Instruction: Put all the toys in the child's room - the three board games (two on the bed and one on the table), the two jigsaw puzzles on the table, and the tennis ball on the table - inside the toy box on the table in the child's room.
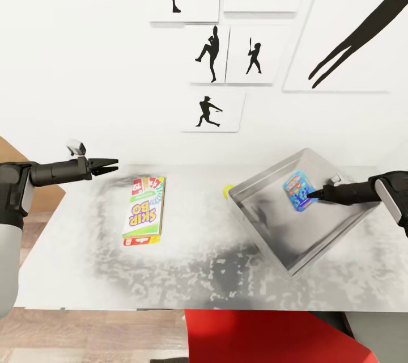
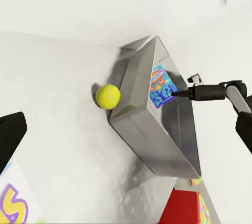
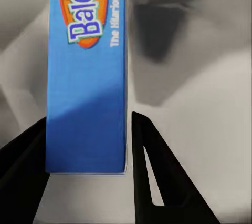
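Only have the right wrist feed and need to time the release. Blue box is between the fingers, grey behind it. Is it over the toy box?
Observer: Yes. In the head view, the blue board game is within the walls of the toy box. The right gripper holds it tilted, not lying flat.
Operator: Ball in yet?
Observer: No. The tennis ball sits on the table, right beside the toy box's outer corner.
Operator: Any other games out?
Observer: One, a Skip-Bo box, flat on the table on the side of the left gripper.
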`<state>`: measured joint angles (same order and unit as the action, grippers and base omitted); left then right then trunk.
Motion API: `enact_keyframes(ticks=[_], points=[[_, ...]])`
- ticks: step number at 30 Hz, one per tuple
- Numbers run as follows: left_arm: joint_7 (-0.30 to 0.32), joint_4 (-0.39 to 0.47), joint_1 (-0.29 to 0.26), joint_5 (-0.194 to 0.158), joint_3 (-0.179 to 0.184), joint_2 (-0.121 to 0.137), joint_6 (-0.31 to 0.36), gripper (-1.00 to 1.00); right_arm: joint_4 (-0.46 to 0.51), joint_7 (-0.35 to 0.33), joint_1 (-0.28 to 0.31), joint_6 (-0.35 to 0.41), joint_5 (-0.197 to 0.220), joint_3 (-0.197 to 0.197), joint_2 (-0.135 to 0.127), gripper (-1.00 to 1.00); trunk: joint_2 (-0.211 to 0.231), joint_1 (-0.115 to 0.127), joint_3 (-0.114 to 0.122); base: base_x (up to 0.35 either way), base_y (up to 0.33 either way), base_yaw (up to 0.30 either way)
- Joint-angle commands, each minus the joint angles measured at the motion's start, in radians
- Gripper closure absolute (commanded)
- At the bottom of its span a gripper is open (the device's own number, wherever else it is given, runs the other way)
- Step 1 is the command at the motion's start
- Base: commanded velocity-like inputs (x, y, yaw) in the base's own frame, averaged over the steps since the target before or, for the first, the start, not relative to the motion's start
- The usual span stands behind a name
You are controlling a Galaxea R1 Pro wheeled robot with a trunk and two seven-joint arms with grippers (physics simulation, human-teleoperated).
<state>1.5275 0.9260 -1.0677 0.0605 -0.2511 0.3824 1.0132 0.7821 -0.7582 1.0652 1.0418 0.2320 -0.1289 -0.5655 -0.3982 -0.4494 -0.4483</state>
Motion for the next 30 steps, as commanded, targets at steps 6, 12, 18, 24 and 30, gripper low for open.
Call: enact_keyframes(ticks=[6,12,18,24,30], points=[[-0.027,-0.002,0.006,0.005,-0.001,0.001,0.01,-1.0,-0.034,0.009,0.0,0.001,0.004,0.03,0.01,-1.0,-0.002,-0.001,-0.002,0.0,0.0,0.0],[-0.056,-0.003,0.006,0.004,-0.002,0.001,0.01,-1.0,-0.067,0.01,0.001,0.002,0.004,0.064,0.01,-1.0,-0.002,-0.001,-0.002,0.0,0.0,0.0],[-0.056,-0.003,0.006,0.005,-0.001,0.001,0.01,-1.0,-0.073,0.01,0.0,0.004,0.004,0.086,0.01,-1.0,-0.002,-0.001,-0.002,0.0,0.0,0.0],[-0.056,-0.003,0.006,0.005,-0.001,0.001,0.01,-1.0,-0.073,0.01,0.0,0.003,0.005,0.086,0.01,-1.0,-0.002,-0.001,-0.002,0.0,0.0,0.0],[-0.056,-0.003,0.006,0.005,-0.001,0.001,0.01,-1.0,-0.073,0.006,0.0,0.005,0.005,0.087,0.01,-1.0,-0.002,-0.001,-0.002,0.0,0.0,0.0]])
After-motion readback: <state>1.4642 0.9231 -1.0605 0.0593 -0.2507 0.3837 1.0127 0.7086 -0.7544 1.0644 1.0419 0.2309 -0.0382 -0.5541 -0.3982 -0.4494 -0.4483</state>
